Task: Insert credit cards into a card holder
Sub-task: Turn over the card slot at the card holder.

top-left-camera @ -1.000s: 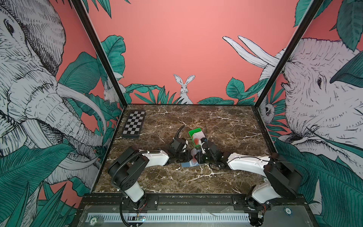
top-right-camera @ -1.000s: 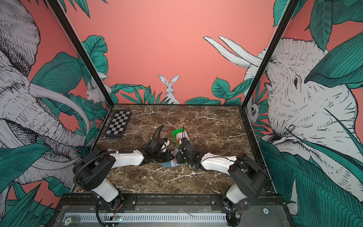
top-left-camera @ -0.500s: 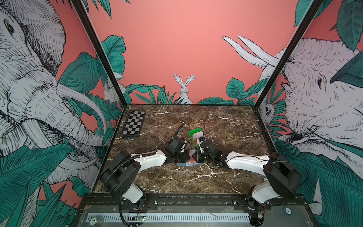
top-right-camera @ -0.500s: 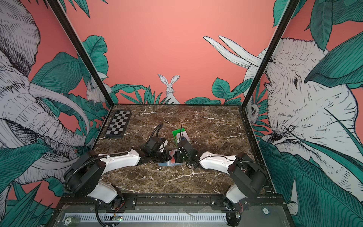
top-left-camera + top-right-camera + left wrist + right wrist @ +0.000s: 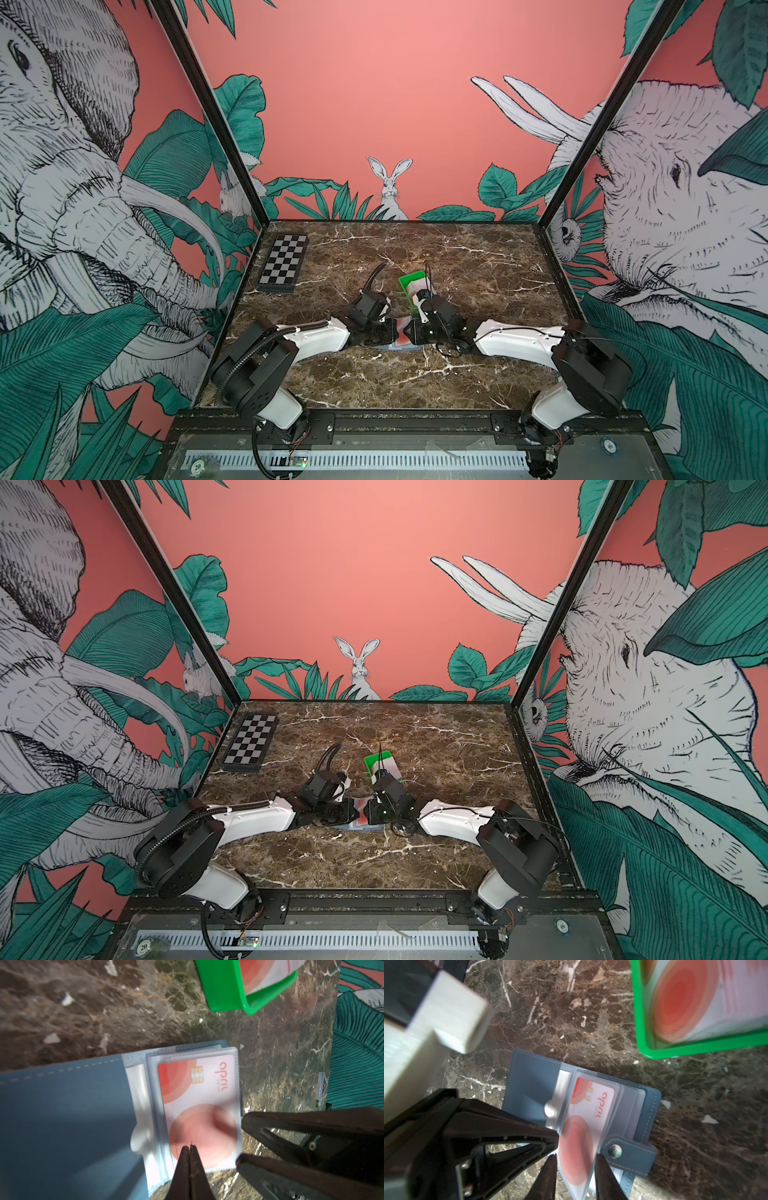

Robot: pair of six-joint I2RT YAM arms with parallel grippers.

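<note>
The slate-blue card holder (image 5: 529,1076) lies open on the marble between both arms, seen in a top view (image 5: 400,345) as a thin blue strip. One credit card (image 5: 199,1088), pale pink with red circles, sits inside a clear sleeve (image 5: 616,1109). My left gripper (image 5: 189,1148) is shut, its tips on that sleeve's near edge over the card. My right gripper (image 5: 575,1159) is open, its fingers standing either side of the raised sleeve end. More credit cards (image 5: 685,1001) rest in the green tray. The holder's snap tab (image 5: 629,1153) sticks out beside the right gripper.
The green tray (image 5: 404,283) stands just behind the two grippers, close to the holder (image 5: 224,991). A checkerboard (image 5: 284,262) lies at the back left. Both white arms reach in low from the front corners, their wrists nearly meeting at mid-table.
The left arm has shifted slightly to the left. Both grippers have stayed over the holder, which now lies flat. The right jaws have widened slightly.
</note>
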